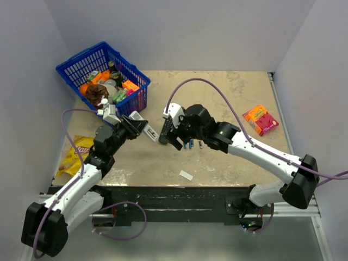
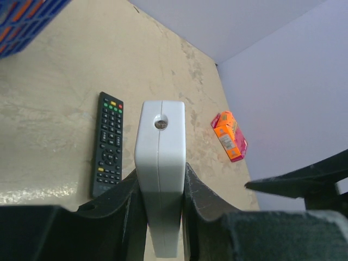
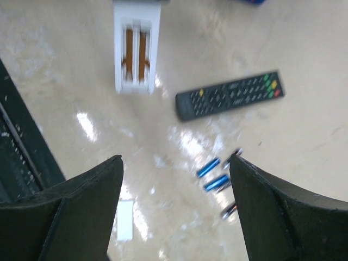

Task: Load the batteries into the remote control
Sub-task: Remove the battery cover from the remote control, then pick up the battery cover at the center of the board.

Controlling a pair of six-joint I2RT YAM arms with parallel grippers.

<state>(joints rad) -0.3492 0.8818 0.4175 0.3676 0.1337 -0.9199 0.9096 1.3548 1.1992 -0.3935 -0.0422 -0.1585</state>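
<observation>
My left gripper (image 1: 139, 128) is shut on the slim white remote control (image 2: 160, 157) and holds it on edge above the table. In the right wrist view the remote (image 3: 136, 51) shows an open back compartment with two brown strips inside; blur hides what they are. Two blue batteries (image 3: 212, 175) and dark ones (image 3: 229, 209) lie loose on the table, small in the top view (image 1: 190, 144). My right gripper (image 3: 175, 163) is open and empty above the table, the batteries just inside its right finger. It hangs over the table's middle (image 1: 173, 141).
A black remote (image 3: 228, 97) lies beside the batteries, also in the left wrist view (image 2: 107, 144). A small white cover piece (image 1: 186, 175) lies near the front edge. A blue basket (image 1: 76, 62) of items stands back left, a yellow bag (image 1: 75, 153) left, an orange-pink box (image 1: 261, 119) right.
</observation>
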